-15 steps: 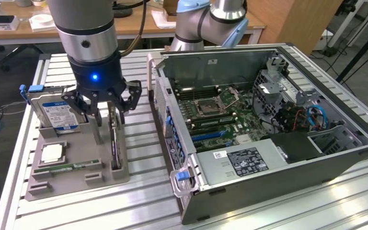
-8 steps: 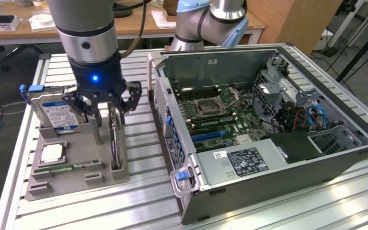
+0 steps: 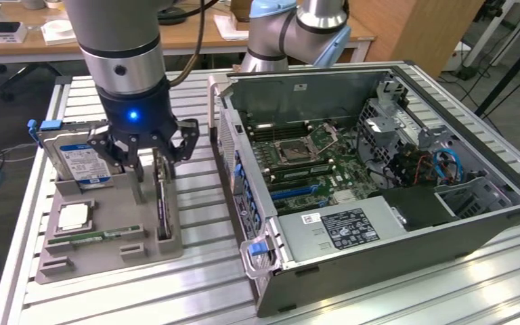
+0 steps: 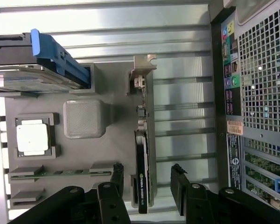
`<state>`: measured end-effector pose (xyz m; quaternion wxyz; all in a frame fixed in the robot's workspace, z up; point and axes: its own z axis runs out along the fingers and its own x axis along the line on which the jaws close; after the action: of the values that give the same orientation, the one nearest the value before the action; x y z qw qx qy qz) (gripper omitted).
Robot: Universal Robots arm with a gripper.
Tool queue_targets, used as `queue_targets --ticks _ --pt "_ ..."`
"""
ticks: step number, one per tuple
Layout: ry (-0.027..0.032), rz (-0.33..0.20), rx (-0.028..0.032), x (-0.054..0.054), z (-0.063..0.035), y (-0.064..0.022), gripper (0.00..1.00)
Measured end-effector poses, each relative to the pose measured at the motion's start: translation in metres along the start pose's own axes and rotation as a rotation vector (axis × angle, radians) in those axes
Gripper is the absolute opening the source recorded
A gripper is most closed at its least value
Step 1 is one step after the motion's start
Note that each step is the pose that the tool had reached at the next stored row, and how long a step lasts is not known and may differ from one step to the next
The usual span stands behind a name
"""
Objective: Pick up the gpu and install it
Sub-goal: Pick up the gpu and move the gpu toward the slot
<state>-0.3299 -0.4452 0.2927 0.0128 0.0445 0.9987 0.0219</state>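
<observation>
Claw [image 3: 152, 162] spread wide, gripping nothing. The gpu [image 4: 142, 186] stands on edge in gray holder [image 3: 106, 254], between the fingers, clear of both.

The gpu [image 4: 142, 177] stood on edge in a slot of the tray [image 4: 107, 149]. It was a thin card with a black cooler.
</observation>
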Motion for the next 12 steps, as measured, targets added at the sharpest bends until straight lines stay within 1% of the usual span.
queue_targets --ticks 5,12 --pt "-0.0001 0.000 0.0000 0.001 0.0026 -0.0001 0.53" --pt "-0.0004 0.000 0.0042 0.001 0.0140 -0.0007 0.53"
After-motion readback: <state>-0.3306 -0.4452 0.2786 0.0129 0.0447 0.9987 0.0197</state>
